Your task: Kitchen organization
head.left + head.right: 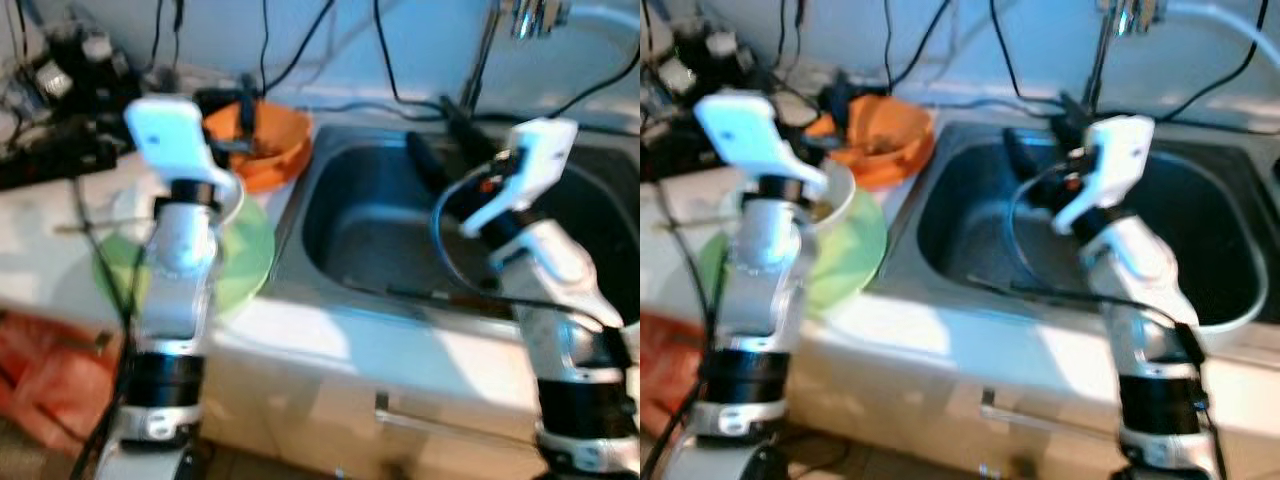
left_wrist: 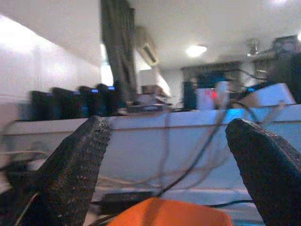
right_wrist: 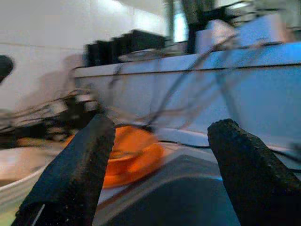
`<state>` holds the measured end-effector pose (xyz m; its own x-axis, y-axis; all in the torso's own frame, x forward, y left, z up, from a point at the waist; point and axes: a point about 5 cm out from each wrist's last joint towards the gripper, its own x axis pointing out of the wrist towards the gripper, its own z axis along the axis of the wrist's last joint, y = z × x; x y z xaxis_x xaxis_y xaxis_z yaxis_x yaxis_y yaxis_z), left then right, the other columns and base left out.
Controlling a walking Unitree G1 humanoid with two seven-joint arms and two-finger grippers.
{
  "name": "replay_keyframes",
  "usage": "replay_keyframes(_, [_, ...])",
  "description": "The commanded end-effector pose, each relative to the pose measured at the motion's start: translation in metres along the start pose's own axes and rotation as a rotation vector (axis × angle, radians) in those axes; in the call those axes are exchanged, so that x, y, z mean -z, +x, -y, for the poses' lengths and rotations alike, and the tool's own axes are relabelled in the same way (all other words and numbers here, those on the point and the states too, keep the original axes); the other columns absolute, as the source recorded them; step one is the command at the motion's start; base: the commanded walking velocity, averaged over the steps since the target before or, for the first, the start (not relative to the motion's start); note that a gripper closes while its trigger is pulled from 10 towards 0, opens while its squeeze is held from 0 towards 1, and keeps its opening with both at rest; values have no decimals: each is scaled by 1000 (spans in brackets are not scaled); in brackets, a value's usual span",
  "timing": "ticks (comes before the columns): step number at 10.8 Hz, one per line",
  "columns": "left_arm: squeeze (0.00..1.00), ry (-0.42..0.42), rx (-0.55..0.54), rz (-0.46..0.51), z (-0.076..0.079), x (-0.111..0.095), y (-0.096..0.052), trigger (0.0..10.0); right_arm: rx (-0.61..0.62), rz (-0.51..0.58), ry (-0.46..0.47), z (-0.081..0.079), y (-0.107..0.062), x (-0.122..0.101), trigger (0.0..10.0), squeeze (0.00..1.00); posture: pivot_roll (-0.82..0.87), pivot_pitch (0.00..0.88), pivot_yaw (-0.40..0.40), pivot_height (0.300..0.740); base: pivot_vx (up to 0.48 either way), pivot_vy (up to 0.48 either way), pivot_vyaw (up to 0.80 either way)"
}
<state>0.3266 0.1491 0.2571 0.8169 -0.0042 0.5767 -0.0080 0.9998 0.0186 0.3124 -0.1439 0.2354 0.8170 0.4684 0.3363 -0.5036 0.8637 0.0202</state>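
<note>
Orange bowl (image 1: pixel 262 143) sits on the counter (image 1: pixel 330 335) at its back edge, just beside the sink's (image 1: pixel 380 225) left rim. Dark fingers of the left gripper in front of it, blurred. Black cables trail down the wall behind it.

Left wrist view: the bowl's orange rim (image 2: pixel 169 214) shows low between the two black fingers (image 2: pixel 75 174), ahead of them and not touched. Left gripper (image 2: pixel 171 169) fingers spread wide apart, nothing between them. From the head views, the left arm (image 1: pixel 175 270) is raised over the counter's left part, in front of the bowl.

Near the counter's front edge: a green plate (image 1: pixel 240 255) with a white bowl (image 1: pixel 835 195) on it, both partly hidden by the left arm. The orange bowl is behind them, close to the plate's far rim.

Right wrist view: the orange bowl (image 3: pixel 131 153) is seen well beyond the right gripper (image 3: pixel 157 176), through the gap between its fingers (image 3: pixel 73 181). Fingers are wide apart, holding nothing. The right arm (image 1: pixel 545 250) is up over the sink's right half; the dark basin lies below.

Tap (image 1: pixel 530 18) at the sink's back edge. Jumble of dark plugs and cables (image 1: pixel 60 90) at the counter's back left corner. Reddish bag (image 1: pixel 50 375) at lower left, below the counter edge. All views are blurred.
</note>
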Motion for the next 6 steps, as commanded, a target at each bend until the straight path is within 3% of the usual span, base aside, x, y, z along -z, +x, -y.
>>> replay_keyframes(1, [0, 28, -23, 6, -6, -2, -1, 10000, -20, 19, -17, -3, 2, -5, 10000, 0, 32, 31, 68, 740, 0, 0, 0])
replay_keyframes(2, [0, 45, -38, 6, -9, -3, -2, 10000, -25, 21, -18, -3, 2, -5, 10000, 0, 34, 31, 69, 740, 0, 0, 0])
replay_keyframes(5, [0, 55, -143, -70, -30, 8, -13, 10000, -31, 20, -22, -3, 2, -3, 10000, 0, 43, 28, 71, 740, 0, 0, 765])
replay_keyframes(6, [0, 44, -191, -102, -38, 13, -14, 10000, -28, 19, -12, -3, 2, -2, 10000, 0, 44, 27, 71, 740, 0, 0, 0])
